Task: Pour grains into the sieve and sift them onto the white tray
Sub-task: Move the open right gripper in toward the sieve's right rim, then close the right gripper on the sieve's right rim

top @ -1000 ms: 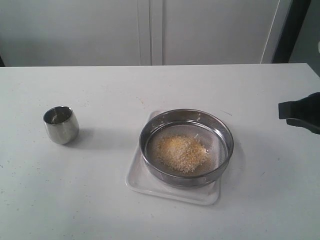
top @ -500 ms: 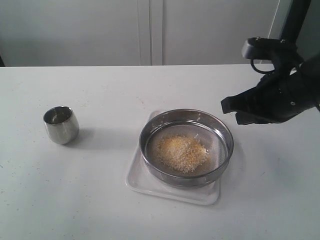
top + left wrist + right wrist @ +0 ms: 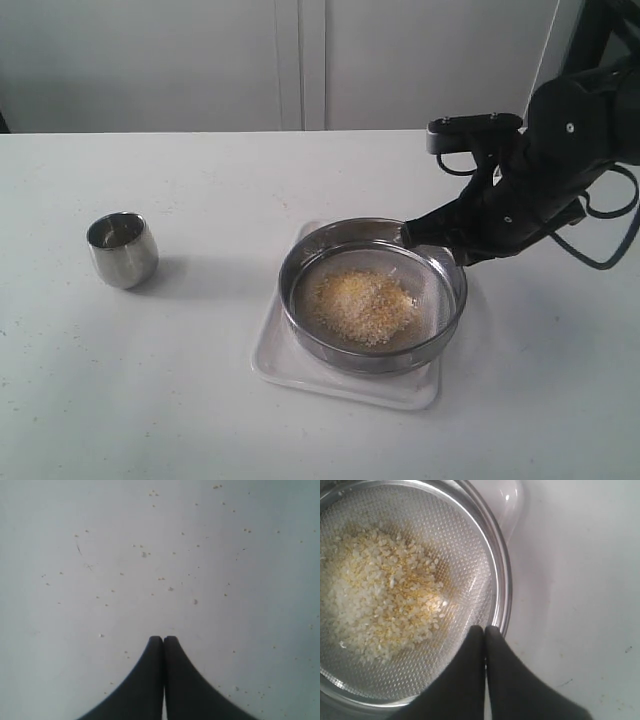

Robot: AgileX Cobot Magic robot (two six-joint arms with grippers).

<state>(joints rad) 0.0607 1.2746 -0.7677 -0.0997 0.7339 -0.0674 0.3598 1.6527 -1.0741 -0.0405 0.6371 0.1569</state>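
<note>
The grains lie heaped in the middle of the sieve, which sits on the white tray on the table, so pouring looks done and sifting is what remains. The right gripper hovers at the sieve's far right rim with its jaws pressed together and nothing between them. In the right wrist view its tips sit right over the rim wall. The main risk is a descent with the jaws closed like this: they would strike the rim instead of straddling it, and could shove the sieve sideways or tip it, throwing grains onto the table. The sieve is nearly as wide as the tray, so even with a good grasp a broad shake could drop fine meal past the tray's low rim. A thin pinch on the shiny wall could also slip. The left gripper is likewise closed and empty over bare, speckled table, well away from the steel cup.
</note>
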